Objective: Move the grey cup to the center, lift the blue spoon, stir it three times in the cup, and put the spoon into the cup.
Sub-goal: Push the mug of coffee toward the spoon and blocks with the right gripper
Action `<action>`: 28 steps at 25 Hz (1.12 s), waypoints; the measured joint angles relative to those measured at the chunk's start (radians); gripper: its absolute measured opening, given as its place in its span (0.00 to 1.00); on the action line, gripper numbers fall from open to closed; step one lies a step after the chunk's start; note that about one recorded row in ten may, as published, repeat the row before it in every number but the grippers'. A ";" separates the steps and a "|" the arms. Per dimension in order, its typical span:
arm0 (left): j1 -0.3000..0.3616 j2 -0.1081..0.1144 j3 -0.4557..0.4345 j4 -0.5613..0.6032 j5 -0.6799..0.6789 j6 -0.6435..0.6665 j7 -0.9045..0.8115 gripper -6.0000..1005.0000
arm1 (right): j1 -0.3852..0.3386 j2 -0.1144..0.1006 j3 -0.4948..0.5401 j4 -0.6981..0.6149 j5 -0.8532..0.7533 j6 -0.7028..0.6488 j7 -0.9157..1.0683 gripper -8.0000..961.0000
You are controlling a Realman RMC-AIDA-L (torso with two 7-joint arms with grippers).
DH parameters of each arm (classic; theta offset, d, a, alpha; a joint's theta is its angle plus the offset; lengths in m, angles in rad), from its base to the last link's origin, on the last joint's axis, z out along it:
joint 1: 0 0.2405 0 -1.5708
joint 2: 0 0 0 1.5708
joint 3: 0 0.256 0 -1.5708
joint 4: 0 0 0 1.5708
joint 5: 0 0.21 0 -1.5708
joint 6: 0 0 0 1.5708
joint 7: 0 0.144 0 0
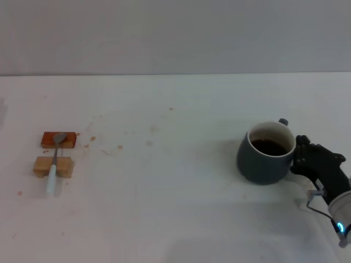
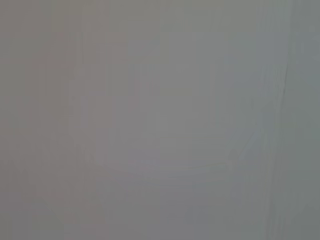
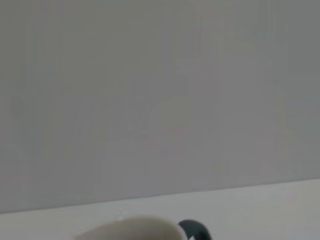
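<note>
The grey cup (image 1: 264, 153), holding dark liquid, stands on the right side of the white table; its small handle (image 1: 283, 121) points to the far side. My right gripper (image 1: 301, 152) is pressed against the cup's right wall, low at the right edge of the head view. The right wrist view shows the cup's pale rim (image 3: 131, 226) and its handle (image 3: 196, 231). The blue spoon (image 1: 54, 161) lies far left, its metal bowl on an orange block (image 1: 58, 139) and its pale handle across a tan block (image 1: 53, 166). My left gripper is out of view.
The white tabletop (image 1: 164, 181) carries small brown stains around the blocks and toward the middle. A grey wall (image 1: 175, 33) rises behind the table's far edge. The left wrist view shows only a flat grey surface.
</note>
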 joint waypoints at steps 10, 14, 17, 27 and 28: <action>-0.003 0.001 0.000 0.009 -0.012 0.003 0.000 0.69 | 0.052 -0.003 -0.049 0.018 -0.003 0.073 0.000 0.06; -0.004 0.001 0.000 0.010 -0.013 0.004 0.000 0.69 | 0.070 -0.005 -0.059 0.028 -0.024 0.098 0.000 0.06; -0.004 0.002 0.000 0.010 -0.016 0.005 0.000 0.69 | 0.084 -0.006 -0.059 0.039 -0.058 0.124 0.000 0.06; -0.005 0.002 -0.009 0.011 -0.021 0.005 0.000 0.69 | 0.157 -0.008 -0.053 0.071 -0.134 0.246 0.000 0.06; -0.005 0.002 -0.009 0.011 -0.021 0.005 0.000 0.69 | 0.164 -0.008 -0.055 0.072 -0.135 0.255 0.000 0.06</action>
